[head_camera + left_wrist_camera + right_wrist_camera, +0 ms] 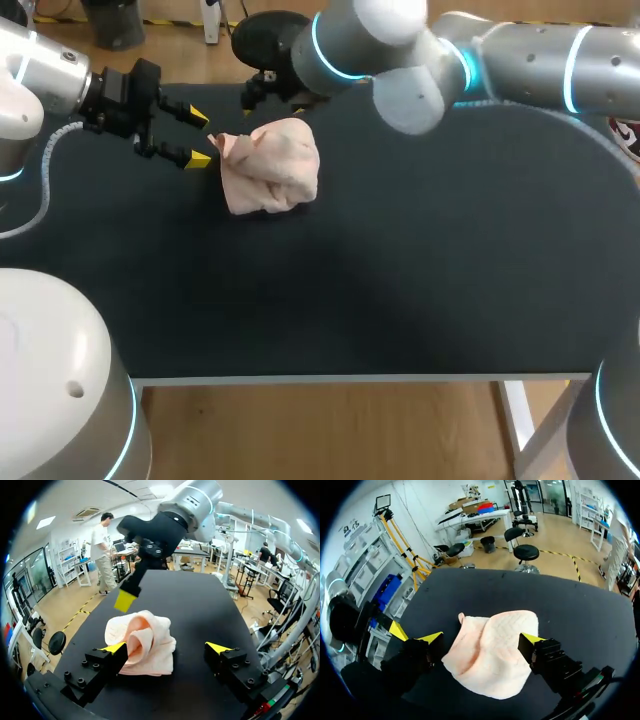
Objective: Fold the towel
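Observation:
A crumpled pink towel [270, 165] lies in a heap on the black table [400, 270], at its far left. My left gripper [200, 138] is open just left of the heap, one yellow tip near the towel's corner. In the left wrist view the towel [142, 642] sits between the spread fingers, against one fingertip [114, 647]. My right arm reaches across from the right, and its gripper [272, 112] hangs over the towel's far side. In the right wrist view the towel [490, 650] lies under the open right gripper [481, 638], whose fingers straddle it.
The two grippers are close together over the towel, and a right fingertip [125, 601] hovers just ahead of the left gripper. The table's front edge [350, 378] runs near me, with bare black surface on the middle and right.

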Controlling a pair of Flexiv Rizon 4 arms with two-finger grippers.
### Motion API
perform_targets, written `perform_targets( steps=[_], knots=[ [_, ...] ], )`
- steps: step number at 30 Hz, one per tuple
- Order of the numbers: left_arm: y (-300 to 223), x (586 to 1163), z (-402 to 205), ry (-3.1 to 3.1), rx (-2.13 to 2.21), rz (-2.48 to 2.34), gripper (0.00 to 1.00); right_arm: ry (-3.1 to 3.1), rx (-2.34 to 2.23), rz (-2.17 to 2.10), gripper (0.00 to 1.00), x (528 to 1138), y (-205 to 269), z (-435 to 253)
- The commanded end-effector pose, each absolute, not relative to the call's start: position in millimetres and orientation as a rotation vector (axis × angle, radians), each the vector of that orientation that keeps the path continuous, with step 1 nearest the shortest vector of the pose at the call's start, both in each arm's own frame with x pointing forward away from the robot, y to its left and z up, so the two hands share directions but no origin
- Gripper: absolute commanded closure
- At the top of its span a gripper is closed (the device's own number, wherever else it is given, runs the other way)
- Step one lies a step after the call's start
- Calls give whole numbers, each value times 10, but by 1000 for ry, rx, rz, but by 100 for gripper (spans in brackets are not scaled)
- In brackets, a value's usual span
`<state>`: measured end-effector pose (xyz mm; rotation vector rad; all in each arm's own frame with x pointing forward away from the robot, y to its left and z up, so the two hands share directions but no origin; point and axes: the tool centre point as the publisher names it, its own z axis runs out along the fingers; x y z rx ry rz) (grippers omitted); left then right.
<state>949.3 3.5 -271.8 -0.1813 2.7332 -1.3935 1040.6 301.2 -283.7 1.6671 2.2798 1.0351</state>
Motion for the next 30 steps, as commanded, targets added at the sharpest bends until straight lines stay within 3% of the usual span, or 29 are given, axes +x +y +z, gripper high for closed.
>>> perform_targets(
  steps=[1, 2, 3, 4, 5, 16, 23, 30],
  knots=[
    [38, 9489, -2721, 2731, -180, -1394, 0, 2276, 1651, 1081, 0, 10358, 2777, -2879],
    [38, 9489, -2721, 2731, -180, -1394, 0, 2277, 1644, 1081, 8, 10366, 2760, -2915],
    [38, 9489, -2721, 2731, -180, -1394, 0, 2283, 1634, 1088, 54, 10375, 2746, -2953],
    [38, 9489, -2721, 2731, -180, -1394, 0, 2281, 1617, 1118, 85, 10379, 2736, -2976],
    [38, 9489, -2721, 2731, -180, -1394, 0, 2276, 1596, 1129, 100, 10381, 2728, -3000],
    [38, 9489, -2721, 2731, -180, -1394, 0, 2397, 1345, 1226, 100, 10409, 2918, -3430],
    [38, 9489, -2721, 2731, -180, -1394, 0, 2611, 1148, 1156, 100, 10194, 3275, -3644],
    [38, 9489, -2721, 2731, -180, -1394, 0, 2750, 1126, 1049, 100, 9988, 3278, -3947]
  ],
)
